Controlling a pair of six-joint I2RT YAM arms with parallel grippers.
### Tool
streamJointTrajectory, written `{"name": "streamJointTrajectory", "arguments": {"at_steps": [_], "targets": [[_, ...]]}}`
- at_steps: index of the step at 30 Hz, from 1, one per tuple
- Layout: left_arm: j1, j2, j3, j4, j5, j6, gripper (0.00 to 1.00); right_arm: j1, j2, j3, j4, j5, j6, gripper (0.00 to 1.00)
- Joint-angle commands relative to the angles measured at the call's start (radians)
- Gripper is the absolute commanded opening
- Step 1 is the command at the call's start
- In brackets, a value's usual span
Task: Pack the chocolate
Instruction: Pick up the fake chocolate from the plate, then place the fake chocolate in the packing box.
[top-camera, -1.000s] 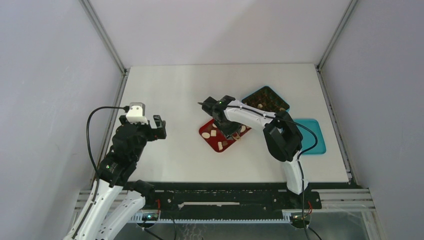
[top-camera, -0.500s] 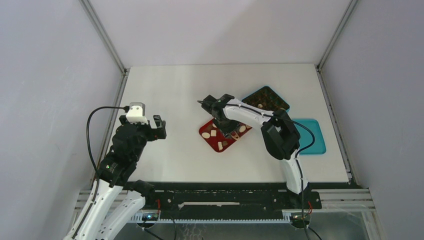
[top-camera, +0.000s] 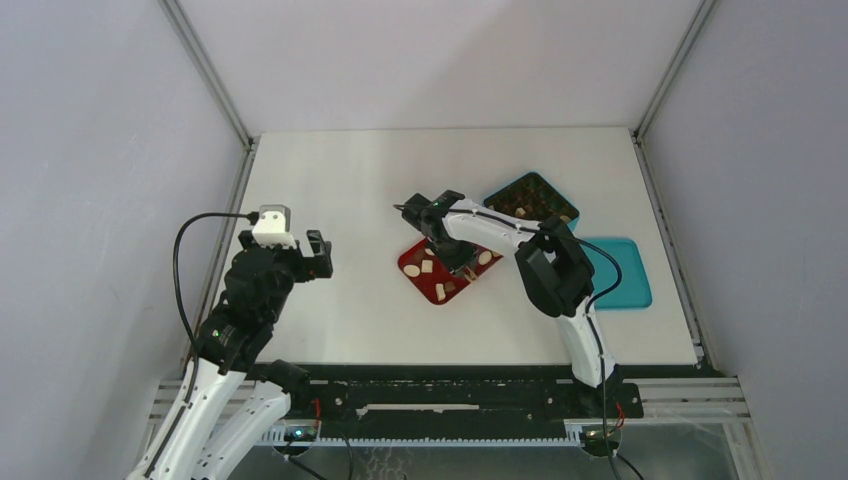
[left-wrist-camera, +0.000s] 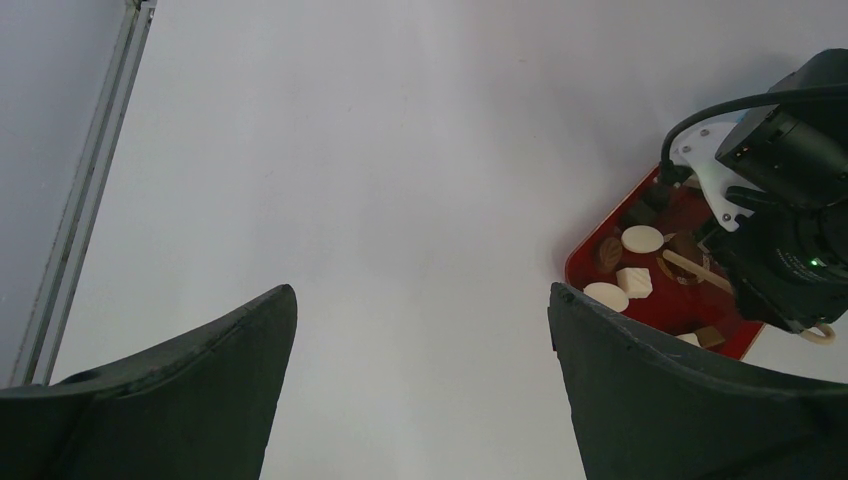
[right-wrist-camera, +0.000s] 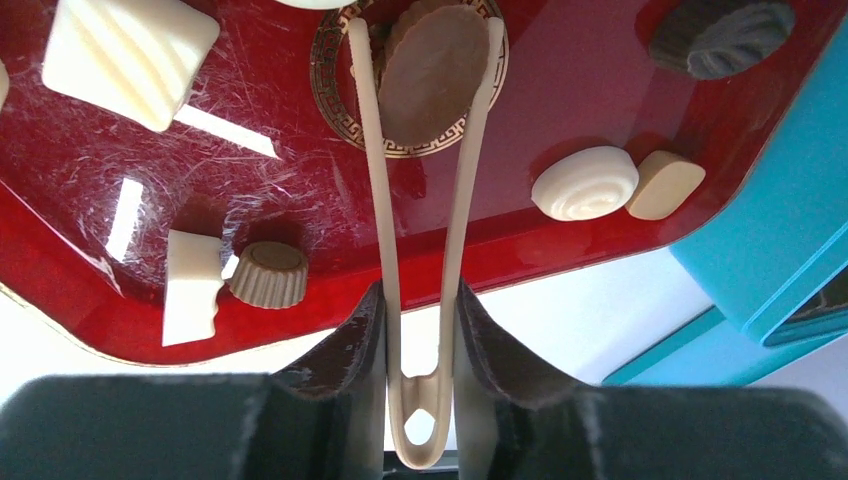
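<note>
Sitting at the middle of the red tray (right-wrist-camera: 590, 90), a round tan chocolate (right-wrist-camera: 432, 70) lies between the tips of the wooden tongs (right-wrist-camera: 376, 200), which bracket it closely; whether they pinch it yet I cannot tell. Around it on the tray lie more loose pieces: white blocks, a tan cup, a dark oval. The right gripper (right-wrist-camera: 422, 330) has its fingers clamped on the tongs' arms. Beyond, the teal box (top-camera: 491, 194) shows only a few pale pieces in its grid, so most of the packing seems left. The left gripper (left-wrist-camera: 420, 292) hangs well apart, fingers spread wide.
</note>
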Motion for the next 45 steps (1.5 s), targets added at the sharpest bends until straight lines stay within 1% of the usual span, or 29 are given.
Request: {"name": "streamJointTrajectory", "arguments": {"at_steps": [1, 3, 5, 15, 23, 29, 34, 38, 45], "targets": [[0.010, 0.000, -0.020, 0.029, 0.010, -0.006, 1.00, -0.007, -0.039, 0.030, -0.003, 0.014, 0.006, 0.22], [0.010, 0.000, -0.020, 0.028, 0.010, -0.006, 1.00, -0.013, -0.062, 0.019, -0.004, 0.018, 0.007, 0.17], [0.010, -0.001, -0.020, 0.029, 0.009, -0.006, 1.00, -0.020, -0.091, 0.004, -0.006, 0.023, 0.011, 0.15], [0.010, -0.001, -0.020, 0.028, 0.010, -0.006, 1.00, -0.096, -0.286, -0.114, -0.017, 0.073, 0.042, 0.14], [0.010, 0.003, -0.020, 0.028, 0.011, -0.006, 1.00, -0.234, -0.397, -0.217, -0.020, 0.141, 0.065, 0.15], [0.010, 0.006, -0.020, 0.029, 0.011, -0.006, 1.00, -0.339, -0.426, -0.281, 0.000, 0.172, 0.076, 0.16], [0.010, 0.008, -0.021, 0.029, 0.013, -0.006, 1.00, -0.400, -0.407, -0.313, 0.033, 0.184, 0.073, 0.16], [0.010, 0.011, -0.020, 0.030, 0.013, -0.005, 1.00, -0.423, -0.383, -0.313, 0.060, 0.186, 0.062, 0.17], [0.010, 0.015, -0.021, 0.030, 0.013, -0.004, 1.00, -0.432, -0.359, -0.312, 0.078, 0.141, 0.049, 0.20]]}}
